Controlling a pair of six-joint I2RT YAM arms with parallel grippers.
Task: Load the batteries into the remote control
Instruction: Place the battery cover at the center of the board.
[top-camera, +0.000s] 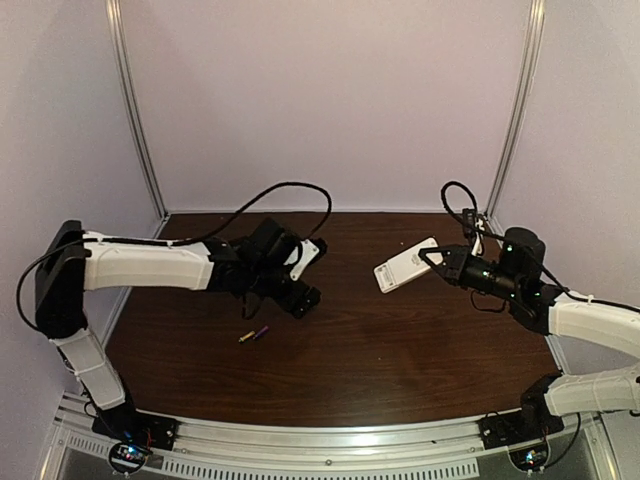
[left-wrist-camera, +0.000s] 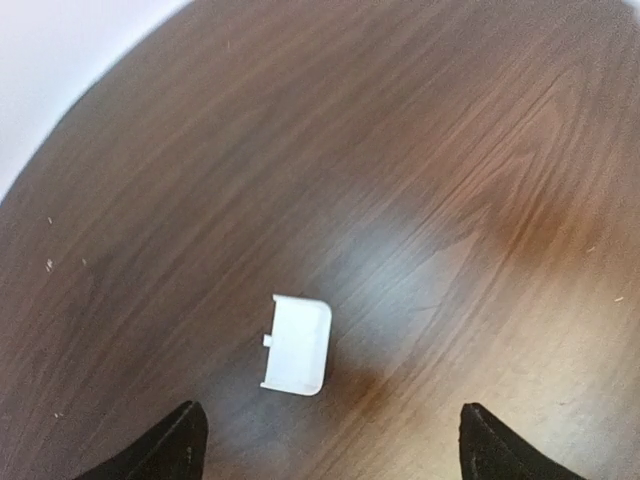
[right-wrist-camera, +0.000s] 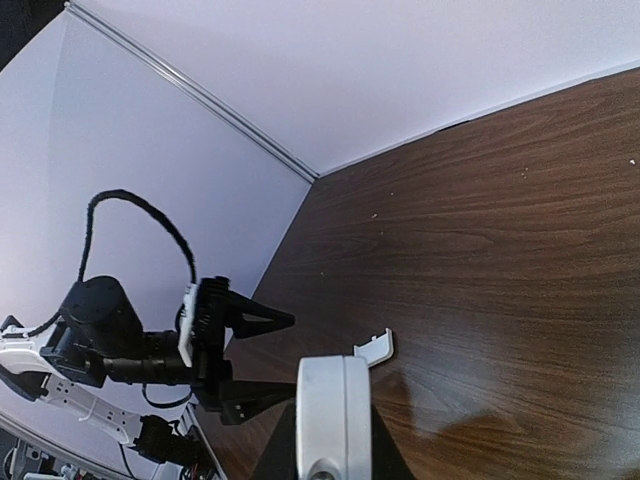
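My right gripper (top-camera: 437, 262) is shut on the white remote control (top-camera: 405, 265) and holds it above the table at the right. In the right wrist view the remote control (right-wrist-camera: 335, 405) stands edge-on between the fingers. Two tiny batteries, one yellowish (top-camera: 246, 337) and one dark bluish (top-camera: 262, 331), lie side by side on the table, near my left arm. My left gripper (top-camera: 303, 298) points down at the table, and its black fingertips (left-wrist-camera: 185, 440) stand wide open with nothing between them.
A small white battery cover (left-wrist-camera: 297, 345) lies flat on the dark wood table (top-camera: 400, 350), just beyond my open left gripper (left-wrist-camera: 330, 445); the cover (right-wrist-camera: 375, 347) also shows past the remote. Pale walls enclose the table.
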